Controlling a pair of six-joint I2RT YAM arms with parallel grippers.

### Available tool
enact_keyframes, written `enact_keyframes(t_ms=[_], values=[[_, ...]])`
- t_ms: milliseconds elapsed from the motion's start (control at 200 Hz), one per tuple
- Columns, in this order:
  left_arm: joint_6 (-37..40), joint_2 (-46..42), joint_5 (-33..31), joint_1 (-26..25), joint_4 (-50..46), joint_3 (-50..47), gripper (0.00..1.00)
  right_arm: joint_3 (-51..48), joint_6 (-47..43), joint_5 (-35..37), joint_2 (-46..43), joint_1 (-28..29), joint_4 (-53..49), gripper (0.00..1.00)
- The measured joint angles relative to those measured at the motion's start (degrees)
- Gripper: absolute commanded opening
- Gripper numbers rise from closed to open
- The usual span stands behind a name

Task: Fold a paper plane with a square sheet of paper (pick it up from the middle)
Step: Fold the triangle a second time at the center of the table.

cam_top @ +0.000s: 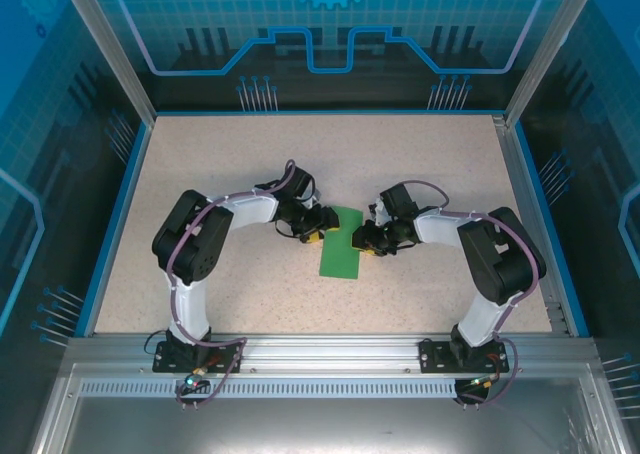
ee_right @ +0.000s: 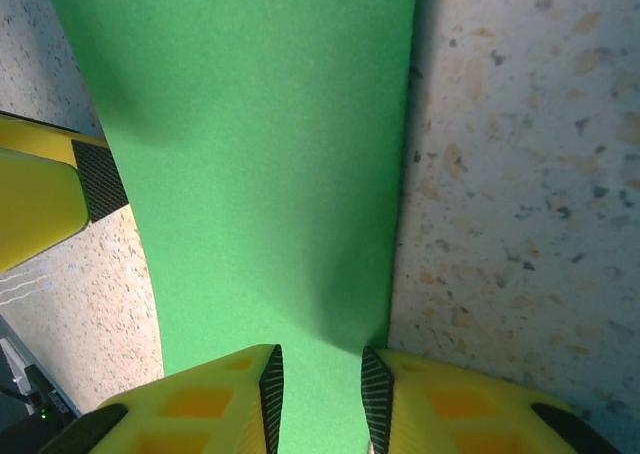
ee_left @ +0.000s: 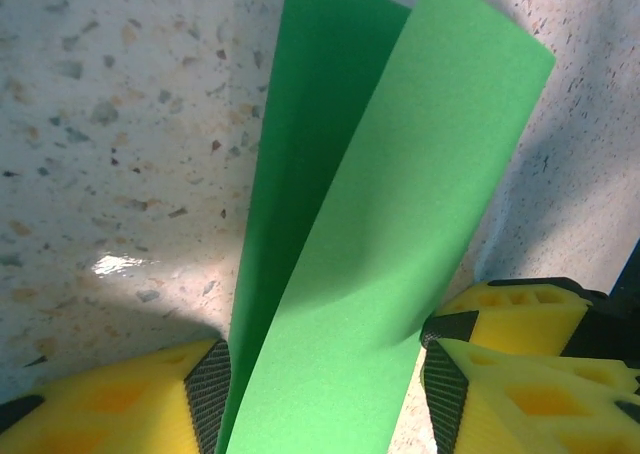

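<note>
The square sheet of paper [cam_top: 340,246], folded into a strip, lies between our grippers with its long axis running away from our bases. At its left edge our left gripper [ee_left: 322,389] straddles it, half-spread. At its right edge our right gripper [ee_right: 318,394] stands narrowly parted over it. Both are equally near, and we cannot tell whether either has hold.

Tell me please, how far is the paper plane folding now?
Done: the square sheet of paper is doubled into a narrow strip. In hand: left gripper and right gripper straddle it, its upper layer not lying flat. Still to do: nose corners and wings; no point yet.
</note>
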Motion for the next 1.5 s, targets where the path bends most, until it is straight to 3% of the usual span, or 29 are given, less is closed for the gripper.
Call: enact_keyframes(t_ms=[330,870,1175,1365,1500], values=[[-0.20,0.11,1.05,-0.22,1.31,-0.28,0.48,0.00,0.00,-0.48,0.17,-0.15,0.11,0.32],[-0.66,0.04,2.64,-0.37,3.96,-1.57,0.46,0.00,0.00,-1.46,0.48,-0.52,0.28,0.32],[-3.96,-0.52,5.81,-0.24,8.00,-5.11,0.33,0.02,0.04,-1.92,0.42,-0.55,0.50,0.34],[-5.05,-1.66,6.71,0.00,9.64,-6.38,0.22,-0.81,0.02,-1.62,-0.76,-0.48,1.51,0.38],[-5.40,-2.67,7.13,0.09,10.10,-6.49,0.17,-3.17,-0.46,1.11,-5.03,-0.48,1.51,0.51]])
